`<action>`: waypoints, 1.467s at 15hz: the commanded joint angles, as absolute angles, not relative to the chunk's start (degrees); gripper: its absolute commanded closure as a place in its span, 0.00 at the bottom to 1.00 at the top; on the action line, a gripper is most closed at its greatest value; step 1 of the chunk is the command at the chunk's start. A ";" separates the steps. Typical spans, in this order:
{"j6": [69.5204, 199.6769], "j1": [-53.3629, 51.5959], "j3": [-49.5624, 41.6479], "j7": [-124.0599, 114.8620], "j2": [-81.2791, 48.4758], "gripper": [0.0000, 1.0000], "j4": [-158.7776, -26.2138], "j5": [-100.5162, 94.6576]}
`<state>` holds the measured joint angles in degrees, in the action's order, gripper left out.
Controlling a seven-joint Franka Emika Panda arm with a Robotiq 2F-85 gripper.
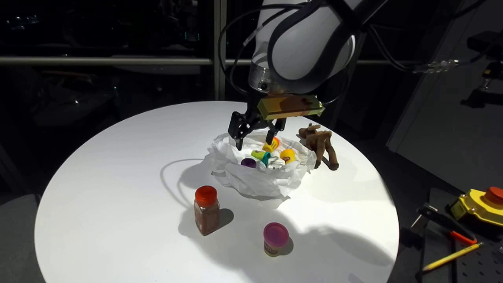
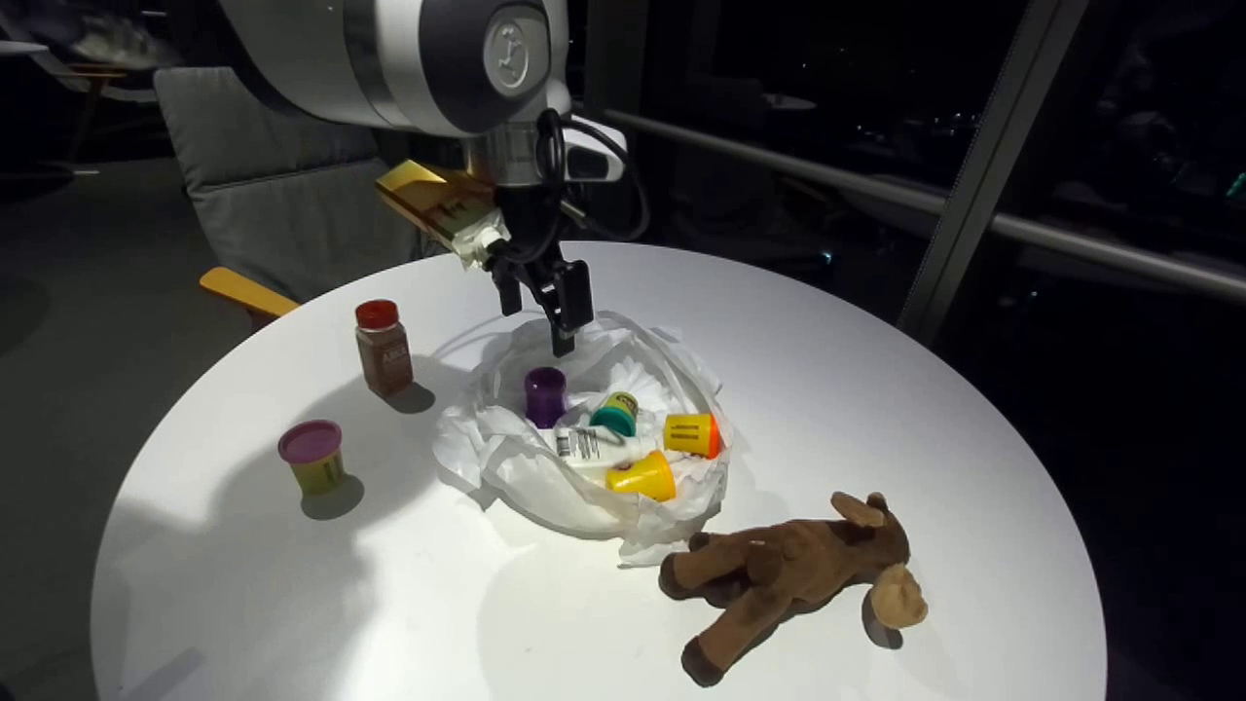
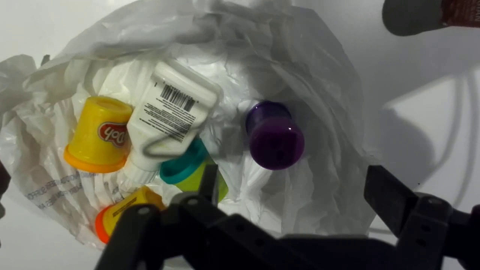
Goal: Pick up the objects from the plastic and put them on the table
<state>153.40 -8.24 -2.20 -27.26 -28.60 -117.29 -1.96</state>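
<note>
Purple tub (image 3: 275, 138) stands near upright inside the white plastic bag (image 2: 535, 495). Gripper (image 2: 536, 329) hangs above, fingers spread wide, holding nothing. In the wrist view, the tub shows between both fingers, below tip height; descent is judged the next requirement.

Lounge or lab, unclear

In an exterior view, a grey padded chair (image 2: 273, 161) with a wooden armrest (image 2: 246, 290), at ten o'clock from the round white table (image 2: 837, 399), suggests a lounge; in an exterior view, a yellow box (image 1: 477, 207) with a red button (image 1: 494, 195), at three o'clock, suggests a lab.
</note>
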 commanded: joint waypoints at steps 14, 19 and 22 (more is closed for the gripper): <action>148.06 -7.57 -3.84 -27.66 -41.89 0.00 -104.30 5.08; 147.17 -7.04 -2.49 -26.70 -41.32 0.41 -104.96 6.28; 147.54 -7.34 -2.14 -26.88 -40.74 0.65 -105.88 6.97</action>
